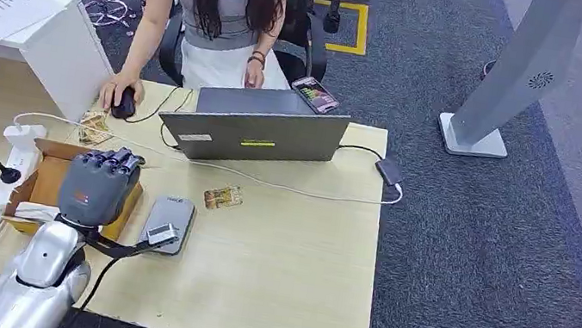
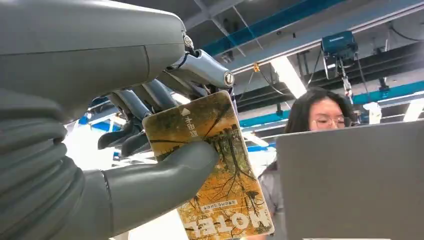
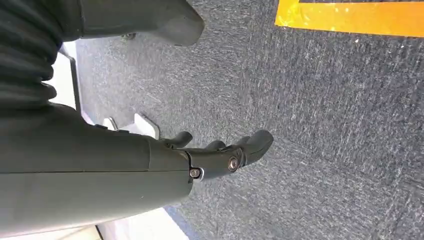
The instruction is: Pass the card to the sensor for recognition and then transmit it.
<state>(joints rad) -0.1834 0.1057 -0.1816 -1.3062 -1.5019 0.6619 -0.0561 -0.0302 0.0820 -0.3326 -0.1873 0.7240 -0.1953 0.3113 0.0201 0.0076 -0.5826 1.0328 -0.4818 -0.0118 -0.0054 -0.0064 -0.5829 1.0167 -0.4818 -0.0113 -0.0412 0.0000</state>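
Broadly, the wooden table [image 1: 292,251] carries everything, with a person [image 1: 215,5] seated at its far edge, one hand on a mouse [image 1: 124,104] near the far left corner. An open grey laptop [image 1: 253,132] stands along that far edge, its back turned to the robot. Toward the left edge sits an open cardboard box [image 1: 41,179], and the left hand [image 1: 99,183] hovers over the box's right side, seen from behind as a grey knuckled back, so the head view hides what it grips. Just right of it, near the middle of the table, lies the grey sensor [image 1: 168,223], flat and rounded. A second small card [image 1: 222,197] lies flat beyond the sensor, between it and the laptop. The left wrist view tells what the head view cannot: the left hand [image 2: 150,150] pinches the card [image 2: 212,170], thumb pressed across its face and darker fingers behind its top edge. The card is a glossy rectangle printed with an orange-yellow autumn tree scene, dark branches running across it, the word HOTEL in pale letters at one end and a small white arrow with characters at the other. Off the table, the right wrist view shows the right hand [image 3: 220,152] over grey carpet beside a yellow floor stripe [image 3: 350,17], fingers loosely extended and holding nothing.
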